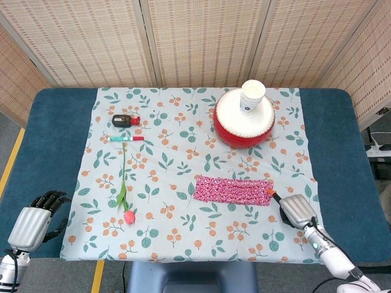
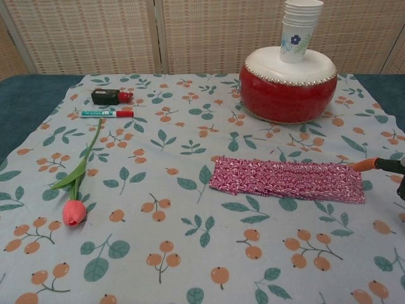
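My right hand (image 1: 297, 210) is at the front right of the floral cloth (image 1: 171, 165). Its black index finger, with an orange tip (image 1: 273, 194), is stretched out. The chest view shows that finger (image 2: 380, 164) at the right edge, its tip at the right end of a pink knitted band (image 2: 288, 180) lying flat on the cloth. My left hand (image 1: 36, 217) hovers over the blue table off the cloth's front left corner. It holds nothing and its dark fingers are apart. The nearest thing to it is a pink tulip (image 1: 128, 215) with a long green stem.
A red drum with a white top (image 1: 244, 119) stands at the back right and carries a stack of paper cups (image 1: 252, 96). At the back left lie a green-and-red marker (image 1: 126, 138) and a small black object with a red end (image 1: 125, 120). Woven screens stand behind the table.
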Controlling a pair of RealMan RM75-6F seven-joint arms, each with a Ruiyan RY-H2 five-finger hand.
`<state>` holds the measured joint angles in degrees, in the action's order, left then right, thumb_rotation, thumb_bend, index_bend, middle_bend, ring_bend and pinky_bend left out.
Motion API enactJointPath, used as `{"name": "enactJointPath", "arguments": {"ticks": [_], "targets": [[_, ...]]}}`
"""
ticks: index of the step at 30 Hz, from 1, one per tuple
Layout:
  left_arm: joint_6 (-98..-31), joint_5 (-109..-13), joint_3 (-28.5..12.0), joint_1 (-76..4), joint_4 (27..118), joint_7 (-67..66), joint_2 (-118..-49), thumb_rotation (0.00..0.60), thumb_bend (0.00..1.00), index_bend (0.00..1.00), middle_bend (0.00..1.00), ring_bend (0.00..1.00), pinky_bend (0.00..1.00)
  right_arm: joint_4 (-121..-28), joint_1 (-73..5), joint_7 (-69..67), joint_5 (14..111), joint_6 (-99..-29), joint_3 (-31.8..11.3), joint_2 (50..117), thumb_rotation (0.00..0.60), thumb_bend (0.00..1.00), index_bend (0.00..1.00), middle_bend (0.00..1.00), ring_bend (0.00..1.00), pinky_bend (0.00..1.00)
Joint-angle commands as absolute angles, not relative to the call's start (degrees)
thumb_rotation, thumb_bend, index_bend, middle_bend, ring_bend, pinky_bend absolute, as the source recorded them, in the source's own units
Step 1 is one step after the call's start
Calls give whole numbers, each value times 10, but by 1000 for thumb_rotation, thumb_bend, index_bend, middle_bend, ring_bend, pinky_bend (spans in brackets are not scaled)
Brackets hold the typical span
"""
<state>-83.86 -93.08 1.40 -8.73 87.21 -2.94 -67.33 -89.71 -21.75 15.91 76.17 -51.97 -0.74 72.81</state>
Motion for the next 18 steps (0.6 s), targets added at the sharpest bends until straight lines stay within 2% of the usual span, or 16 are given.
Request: {"name": "enactJointPath", "arguments": {"ticks": [1, 18], "targets": [[-838, -931, 14, -87, 873, -30, -673, 600, 378, 301, 230, 190, 316, -896, -225, 166, 749, -510, -8, 733, 600, 883, 117, 781, 769, 633], [-836, -930, 14, -88, 873, -29, -672, 600, 378, 302, 231, 190, 316, -877, -255, 215, 674, -474, 1, 752, 600, 883, 174, 781, 769, 633]]}}
